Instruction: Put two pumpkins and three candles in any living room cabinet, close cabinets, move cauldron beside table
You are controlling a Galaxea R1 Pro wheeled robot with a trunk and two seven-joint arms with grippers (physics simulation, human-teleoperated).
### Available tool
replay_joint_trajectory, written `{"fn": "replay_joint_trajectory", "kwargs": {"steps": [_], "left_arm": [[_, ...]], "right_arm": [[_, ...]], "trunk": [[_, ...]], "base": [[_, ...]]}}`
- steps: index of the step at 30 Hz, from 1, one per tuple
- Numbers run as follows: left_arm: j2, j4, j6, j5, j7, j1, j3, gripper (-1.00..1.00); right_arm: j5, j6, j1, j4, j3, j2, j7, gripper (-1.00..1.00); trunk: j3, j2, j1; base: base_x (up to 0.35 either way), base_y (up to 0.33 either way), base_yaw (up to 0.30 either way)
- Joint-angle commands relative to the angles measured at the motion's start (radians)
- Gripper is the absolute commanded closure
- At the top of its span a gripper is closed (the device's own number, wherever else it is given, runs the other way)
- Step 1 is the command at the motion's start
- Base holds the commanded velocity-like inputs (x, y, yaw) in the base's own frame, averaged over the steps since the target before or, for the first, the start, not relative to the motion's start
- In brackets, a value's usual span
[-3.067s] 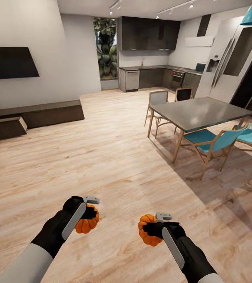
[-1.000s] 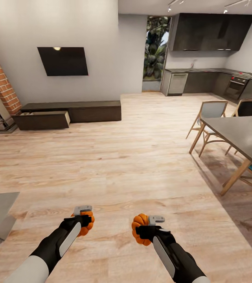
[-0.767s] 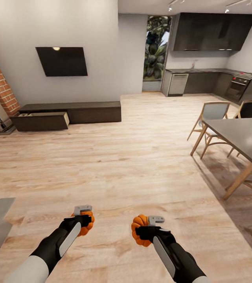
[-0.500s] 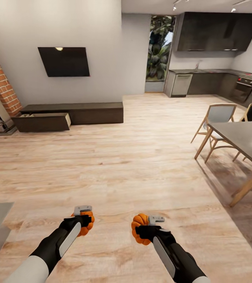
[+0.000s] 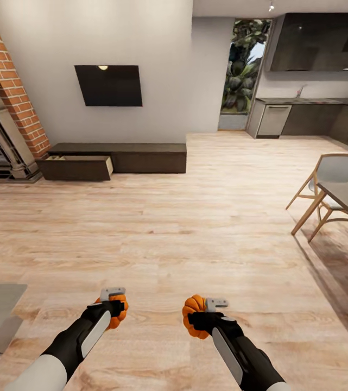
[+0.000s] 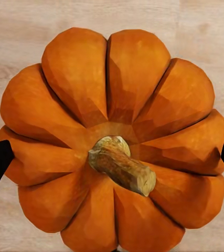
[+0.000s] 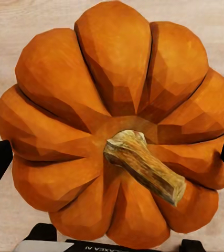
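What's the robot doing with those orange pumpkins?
The robot is carrying two small orange ribbed pumpkins, one in each pincer. The left pincer grips one pumpkin and the right pincer grips the other pumpkin, both held above the pale wooden floor. Far ahead, against the wall under a black screen, sits the long dark-brown wooden cabinet, with one drawer pulled open.
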Motion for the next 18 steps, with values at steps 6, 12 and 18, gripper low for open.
{"fn": "replay_joint_trajectory", "kwargs": {"steps": [6, 12, 18], "left_arm": [[0.002, 0.003, 0.003, 0.006, -0.045, -0.001, -0.007, 1.00], [0.004, 0.023, 0.005, 0.004, -0.149, -0.001, -0.006, 1.00], [0.012, 0.038, 0.010, 0.003, -0.163, -0.001, 0.055, 1.00]], "right_arm": [[-0.012, 0.002, -0.001, -0.002, 0.003, -0.001, -0.008, 1.00], [-0.011, -0.003, -0.001, -0.002, 0.003, -0.002, -0.008, 1.00], [-0.011, -0.022, -0.001, 0.005, 0.003, -0.001, -0.008, 1.00]], "trunk": [[-0.002, -0.002, 0.001], [-0.002, -0.002, 0.001], [-0.002, -0.002, 0.001]], "base": [[0.335, 0.000, 0.007], [0.335, 0.000, 0.001], [0.298, 0.000, 0.000]]}}
